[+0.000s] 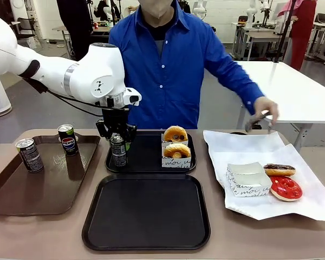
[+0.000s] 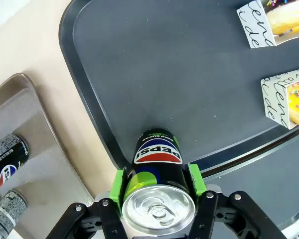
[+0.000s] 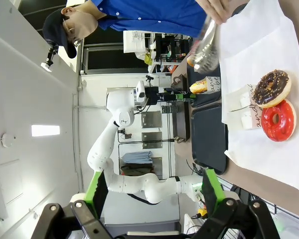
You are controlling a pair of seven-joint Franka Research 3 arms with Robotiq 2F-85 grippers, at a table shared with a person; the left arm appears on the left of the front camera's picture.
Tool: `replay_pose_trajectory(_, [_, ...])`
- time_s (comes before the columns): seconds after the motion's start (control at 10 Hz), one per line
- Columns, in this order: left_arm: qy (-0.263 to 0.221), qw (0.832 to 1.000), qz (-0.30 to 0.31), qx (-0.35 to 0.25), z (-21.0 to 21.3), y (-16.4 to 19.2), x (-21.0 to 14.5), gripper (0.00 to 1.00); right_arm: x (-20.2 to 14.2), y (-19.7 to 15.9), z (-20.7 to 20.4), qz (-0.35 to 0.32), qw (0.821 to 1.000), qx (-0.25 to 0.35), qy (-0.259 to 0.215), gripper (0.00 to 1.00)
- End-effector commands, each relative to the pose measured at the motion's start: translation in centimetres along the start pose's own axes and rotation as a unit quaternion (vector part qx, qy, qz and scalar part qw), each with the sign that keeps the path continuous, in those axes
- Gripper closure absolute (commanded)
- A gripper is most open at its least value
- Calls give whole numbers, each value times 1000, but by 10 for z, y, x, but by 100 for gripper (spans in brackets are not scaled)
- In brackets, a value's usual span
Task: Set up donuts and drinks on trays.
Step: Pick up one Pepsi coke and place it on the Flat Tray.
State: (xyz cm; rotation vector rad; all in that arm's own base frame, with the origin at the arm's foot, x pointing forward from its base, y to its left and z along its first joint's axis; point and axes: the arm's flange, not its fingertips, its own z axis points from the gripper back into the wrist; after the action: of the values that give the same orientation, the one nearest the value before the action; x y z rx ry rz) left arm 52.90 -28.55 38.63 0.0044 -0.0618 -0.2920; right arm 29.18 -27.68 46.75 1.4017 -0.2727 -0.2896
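- Green pads (image 2: 195,180) of the left gripper (image 2: 157,185) squeeze a can (image 2: 158,153) from both sides.
- It stands in the near left corner of the far tray (image 2: 189,74), well apart from two boxed donuts (image 1: 177,150).
- Right gripper (image 3: 154,191) has its fingers spread apart, holding nothing.
- Looks like the can is being set down; next, let go and lift straight up.

Lab: white worktables (image 1: 298,95), cluttered equipment benches (image 1: 254,35) behind.
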Motion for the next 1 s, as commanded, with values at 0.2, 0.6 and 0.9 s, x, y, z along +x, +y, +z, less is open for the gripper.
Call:
replay_pose_trajectory(0.2, [-44,999,6,8,32,0,-9,0,0,0,0,0,1000,7,0,0])
replay_pose_trajectory(0.6, [-59,998,-7,-27,81,13,-60,0,0,0,0,0,1000,7,0,0])
replay_pose_trajectory(0.9, [-67,997,-19,-43,87,25,-100,0,0,0,0,0,1000,7,0,0])
